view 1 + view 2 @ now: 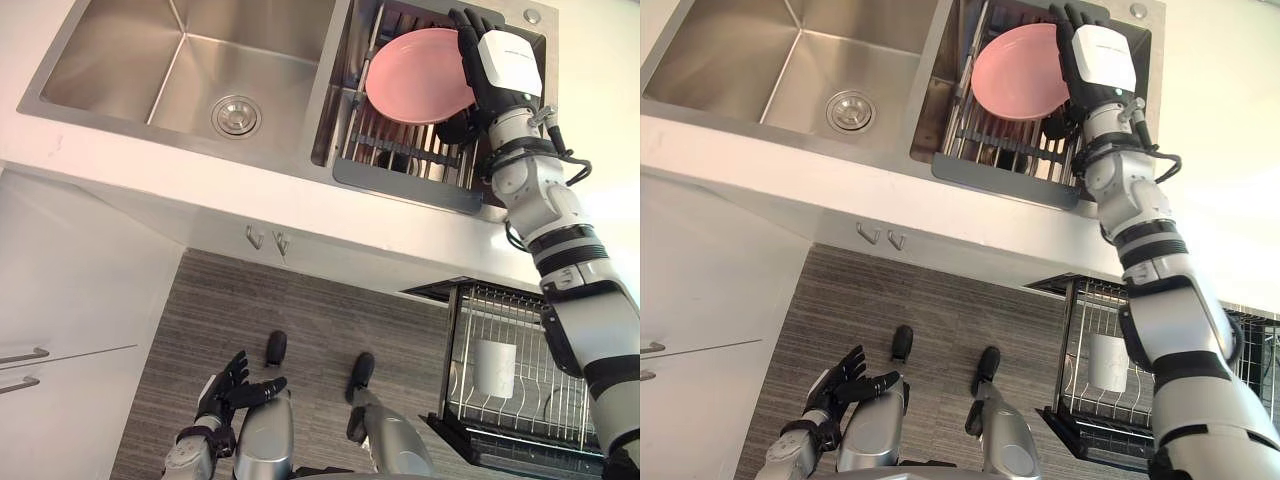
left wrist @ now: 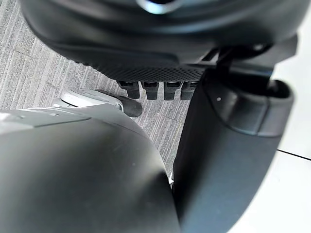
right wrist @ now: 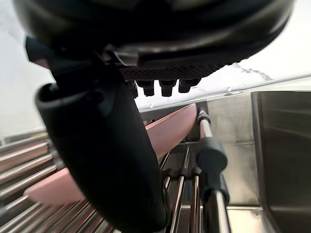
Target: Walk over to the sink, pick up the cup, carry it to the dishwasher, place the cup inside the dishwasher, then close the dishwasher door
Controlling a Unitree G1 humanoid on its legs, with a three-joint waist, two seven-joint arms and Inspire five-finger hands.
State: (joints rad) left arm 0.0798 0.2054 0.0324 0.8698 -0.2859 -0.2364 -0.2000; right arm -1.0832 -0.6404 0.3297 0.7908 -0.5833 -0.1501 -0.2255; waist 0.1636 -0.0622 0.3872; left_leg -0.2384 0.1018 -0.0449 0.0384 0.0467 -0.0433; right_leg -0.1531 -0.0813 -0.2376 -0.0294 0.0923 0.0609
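Right hand [image 1: 497, 65]: fingers straight along the pink plate [image 1: 415, 75] rim in the sink rack [image 1: 400, 185]; nothing gripped.
Left hand [image 1: 228, 388]: relaxed, empty, hung low.
Cup [image 1: 495, 367]: white, sat in the dishwasher rack [image 1: 540, 395], well apart from both hands.
Handling: probably light, rigid, slick and breakable; best clasped round its wall.

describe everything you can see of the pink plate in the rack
The pink plate is round, plain and smooth, glossy like plastic or glazed ceramic. It lies nearly flat in the wire rack set in the right basin of the sink. The right hand is open at its right edge, rim between thumb and fingers; a firm grip isn't visible.
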